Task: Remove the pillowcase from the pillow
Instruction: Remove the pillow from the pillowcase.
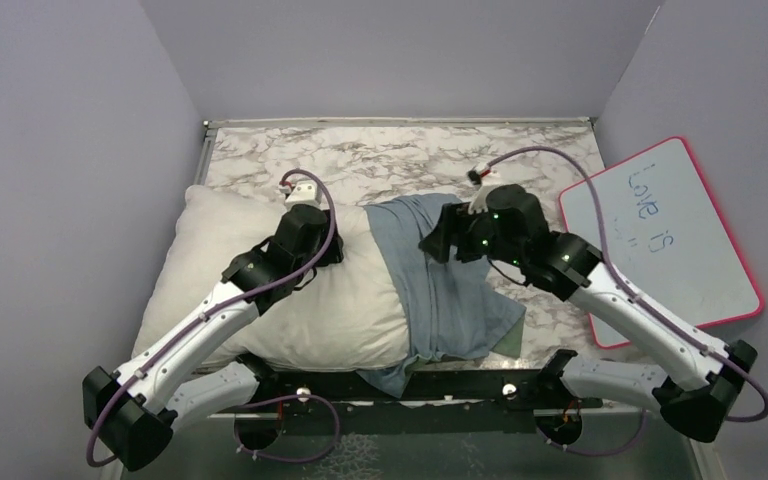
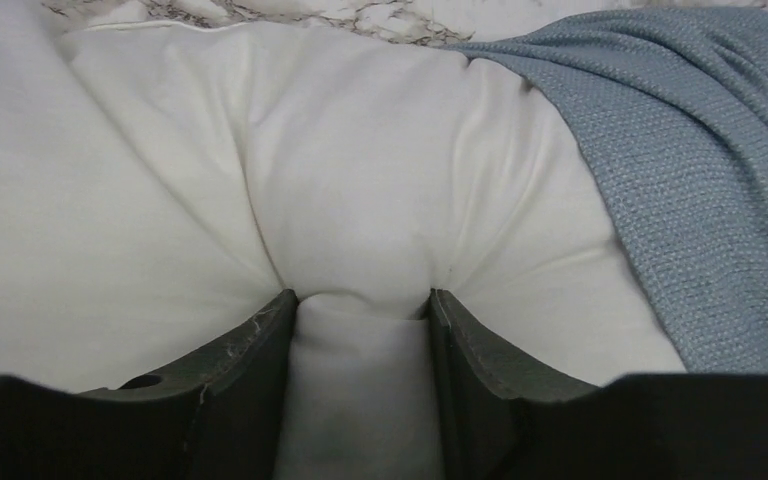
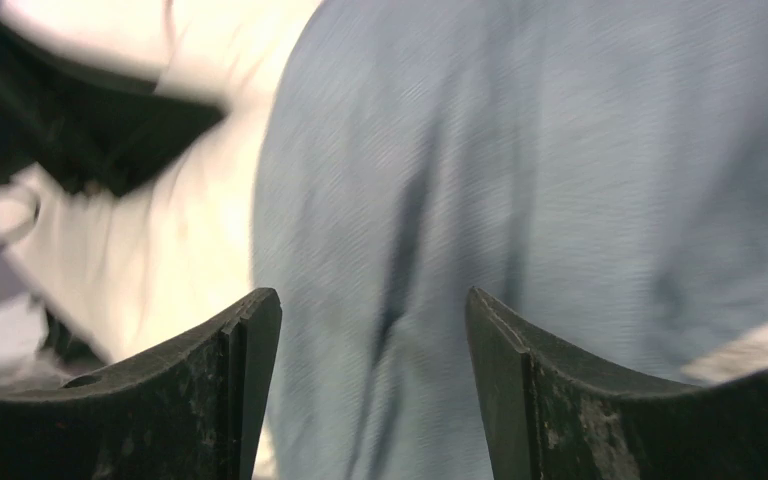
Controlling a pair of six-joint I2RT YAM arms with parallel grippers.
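Note:
The white pillow (image 1: 290, 300) lies across the marble table, its left two thirds bare. Over its right end sits the grey-blue pillowcase (image 1: 450, 290), rumpled, with a green corner showing near the front. My left gripper (image 1: 338, 248) presses into the pillow just left of the cloth's edge. In the left wrist view, the left gripper (image 2: 360, 295) is closing on a fold of the pillow (image 2: 340, 170), with the pillowcase (image 2: 700, 170) to the right. My right gripper (image 1: 438, 243) hovers over the pillowcase (image 3: 520, 150). In the right wrist view, the right gripper (image 3: 372, 295) is open, nothing pinched.
A pink-rimmed whiteboard (image 1: 660, 240) leans at the right, close to the right arm. Grey walls enclose the marble table (image 1: 390, 155) on three sides. A black rail (image 1: 410, 385) runs along the near edge between the arm bases.

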